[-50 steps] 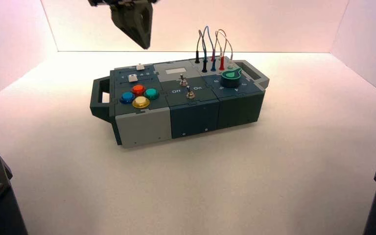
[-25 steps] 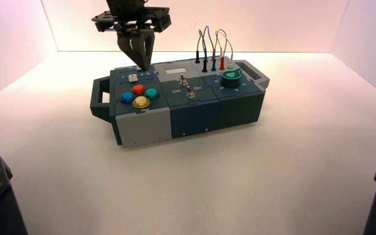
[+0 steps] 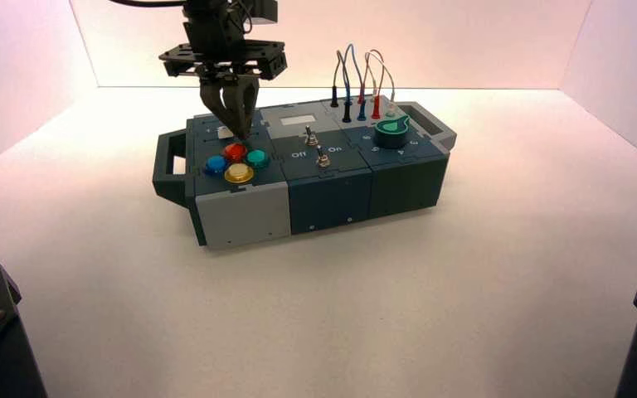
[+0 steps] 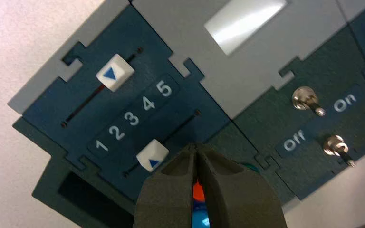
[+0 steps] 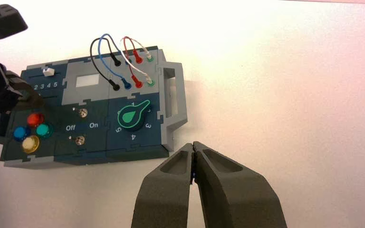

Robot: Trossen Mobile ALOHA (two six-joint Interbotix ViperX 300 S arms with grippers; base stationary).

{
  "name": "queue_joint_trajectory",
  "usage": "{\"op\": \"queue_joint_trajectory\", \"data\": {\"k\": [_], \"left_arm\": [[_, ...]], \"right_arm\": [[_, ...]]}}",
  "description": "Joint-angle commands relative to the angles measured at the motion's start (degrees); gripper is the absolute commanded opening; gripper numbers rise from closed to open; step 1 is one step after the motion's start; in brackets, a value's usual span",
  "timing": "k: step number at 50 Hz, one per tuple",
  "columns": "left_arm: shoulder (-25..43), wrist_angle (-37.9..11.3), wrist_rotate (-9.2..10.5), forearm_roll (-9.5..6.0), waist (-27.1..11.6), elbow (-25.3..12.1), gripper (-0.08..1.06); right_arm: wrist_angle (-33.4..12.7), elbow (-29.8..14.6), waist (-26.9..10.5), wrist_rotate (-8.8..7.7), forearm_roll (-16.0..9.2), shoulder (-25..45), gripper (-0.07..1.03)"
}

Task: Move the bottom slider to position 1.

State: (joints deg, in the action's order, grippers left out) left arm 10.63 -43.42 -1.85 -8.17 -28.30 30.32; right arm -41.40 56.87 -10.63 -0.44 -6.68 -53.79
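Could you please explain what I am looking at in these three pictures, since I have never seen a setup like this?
A two-armed robot faces a control box on a white table. One picture looks down from above; the other two come from cameras on each wrist. The left gripper, fingers shut and holding nothing, hangs over the box's slider panel, beside the bottom slider, a white knob near digit 2 in a row running from 1 to 5. A second slider sits above. The box also has coloured buttons, two toggle switches, a green knob and wires. The right gripper, shut and empty, waits off to the box's side.
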Motion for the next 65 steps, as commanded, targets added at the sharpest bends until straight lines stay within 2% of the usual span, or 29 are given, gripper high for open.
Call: {"op": "queue_joint_trajectory", "data": {"k": [1,18,43,65], "left_arm": [[-0.2,0.7,-0.09,0.09,0.6,-1.9,-0.03],[1.1,0.7,-0.26,0.18,1.0,-3.8,-0.03],[0.4,-0.7,-0.62,0.88,2.9,-2.7,-0.03],[-1.1,-0.9,-0.97,0.97,3.7,-0.2,-0.03]], "right_arm": [[0.5,-0.7,-0.2,-0.35,0.0,0.3,-0.02],[0.5,-0.5,-0.2,-0.35,0.4,0.9,-0.02],[1.8,-0.3,-0.2,-0.35,0.8,2.7,-0.02],[2.5,0.4,-0.2,-0.35,1.0,3.3,-0.02]]}}
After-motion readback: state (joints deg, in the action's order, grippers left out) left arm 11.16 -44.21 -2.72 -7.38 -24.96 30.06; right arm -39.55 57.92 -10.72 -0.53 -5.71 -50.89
